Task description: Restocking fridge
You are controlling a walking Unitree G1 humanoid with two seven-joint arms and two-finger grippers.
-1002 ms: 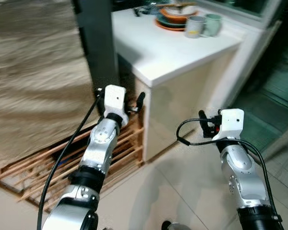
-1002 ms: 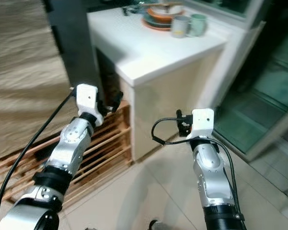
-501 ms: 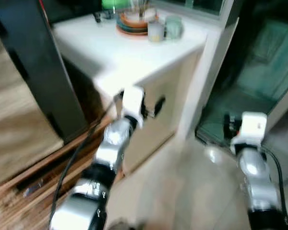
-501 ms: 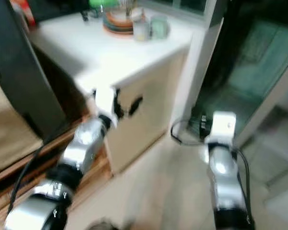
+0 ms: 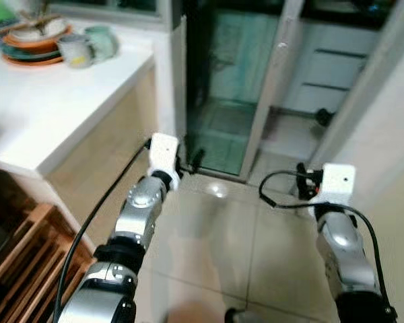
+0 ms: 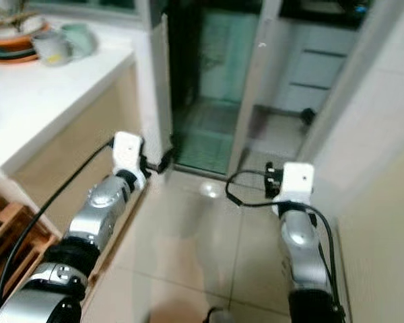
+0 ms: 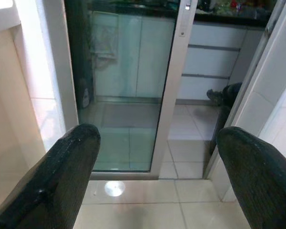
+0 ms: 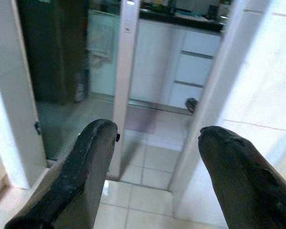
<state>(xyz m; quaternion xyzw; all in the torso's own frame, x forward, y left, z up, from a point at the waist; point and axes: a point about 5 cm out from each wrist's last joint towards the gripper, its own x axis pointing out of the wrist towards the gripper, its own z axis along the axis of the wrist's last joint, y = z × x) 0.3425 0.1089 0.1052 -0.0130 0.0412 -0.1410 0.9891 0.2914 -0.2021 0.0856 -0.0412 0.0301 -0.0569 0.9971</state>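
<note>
The robot stands on a pale tiled floor [image 5: 215, 235] facing a doorway with a glass sliding door [image 5: 229, 74], and both arms are raised in front of it with nothing in them. The left gripper [image 7: 152, 157] has its jaws spread wide apart and empty, and the right gripper [image 8: 152, 157] is the same, its two black fingers set well apart around bare air. To the robot's left a white surface [image 5: 47, 101] carries a stack of plates [image 5: 34, 47] and two mugs [image 5: 87, 48], and a wooden rack [image 5: 20, 256] sits on the floor below it. Through the doorway there are white drawers [image 7: 214, 62], probably kitchen cabinets, though the room beyond is dim. No fridge and no groceries can be made out here, so the restocking looks barely begun: the robot seems to be on its way, with finding the goods, carrying them and loading the fridge all left to do.
</note>
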